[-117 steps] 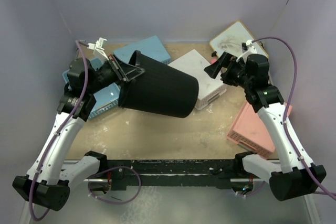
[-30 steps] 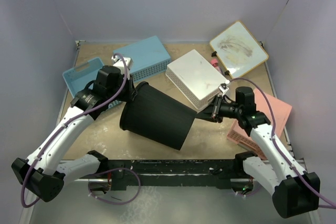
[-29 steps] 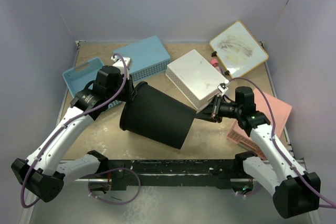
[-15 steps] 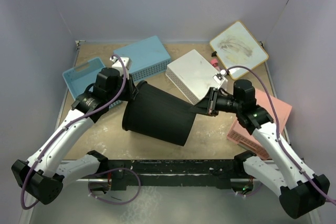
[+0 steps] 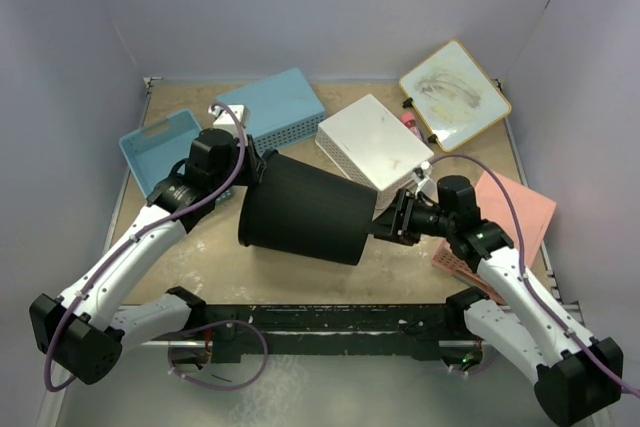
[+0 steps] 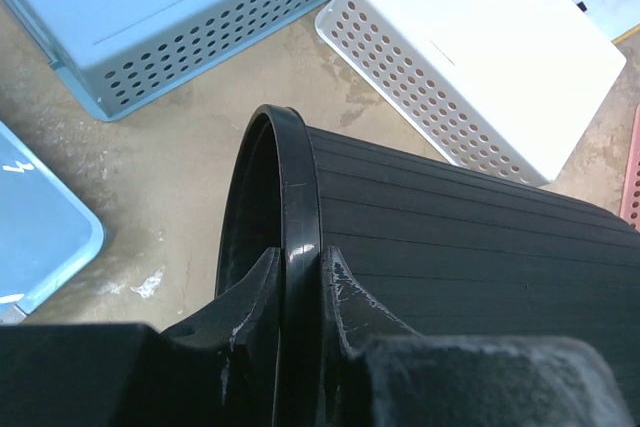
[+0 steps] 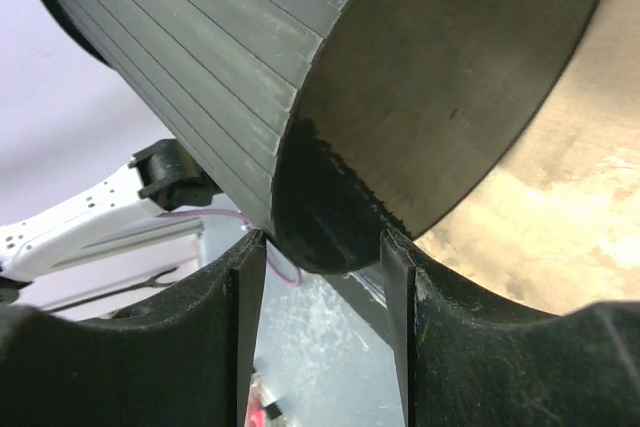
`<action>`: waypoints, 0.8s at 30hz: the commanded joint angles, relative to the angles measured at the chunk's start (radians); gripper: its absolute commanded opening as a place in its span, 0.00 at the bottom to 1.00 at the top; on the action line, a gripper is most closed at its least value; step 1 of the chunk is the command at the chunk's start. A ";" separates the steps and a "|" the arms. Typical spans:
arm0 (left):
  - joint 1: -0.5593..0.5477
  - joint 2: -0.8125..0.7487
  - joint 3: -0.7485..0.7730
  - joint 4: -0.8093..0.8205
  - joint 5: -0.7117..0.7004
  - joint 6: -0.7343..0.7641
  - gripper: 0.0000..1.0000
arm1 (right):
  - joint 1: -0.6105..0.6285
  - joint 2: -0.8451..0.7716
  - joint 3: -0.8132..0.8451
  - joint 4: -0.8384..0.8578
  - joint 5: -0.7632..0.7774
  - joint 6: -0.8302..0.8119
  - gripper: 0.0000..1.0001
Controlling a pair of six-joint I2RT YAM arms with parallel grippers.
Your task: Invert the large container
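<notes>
The large container (image 5: 305,217), a tall ribbed black bin, lies tilted on its side over the sandy table, mouth to the left and flat base to the right. My left gripper (image 5: 258,172) is shut on its rim. In the left wrist view the two fingers (image 6: 345,277) pinch the glossy rim (image 6: 298,197) between them. My right gripper (image 5: 393,219) is at the base end with its jaws open. In the right wrist view the rounded edge of the base (image 7: 430,67) sits between the spread fingertips (image 7: 250,257), with a gap on the left side.
Two light blue baskets (image 5: 275,107) (image 5: 155,142) lie at the back left. A white basket (image 5: 375,142) sits just behind the bin, and a pink basket (image 5: 505,212) is under my right arm. A whiteboard (image 5: 455,82) and a pink marker (image 5: 410,122) lie at the back right. Walls close in on three sides.
My right gripper has dropped toward the near side and begun to close around the base edge. The bin has swung a little closer to level. The left grip on the rim is unchanged.
</notes>
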 commanded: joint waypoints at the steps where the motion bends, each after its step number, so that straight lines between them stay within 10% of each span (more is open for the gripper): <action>1: 0.000 0.052 -0.055 -0.129 -0.003 0.008 0.00 | 0.027 0.037 -0.025 0.273 -0.069 0.067 0.50; 24: 0.000 0.267 -0.098 0.069 0.143 -0.042 0.00 | 0.060 0.246 0.271 0.718 -0.270 0.090 0.36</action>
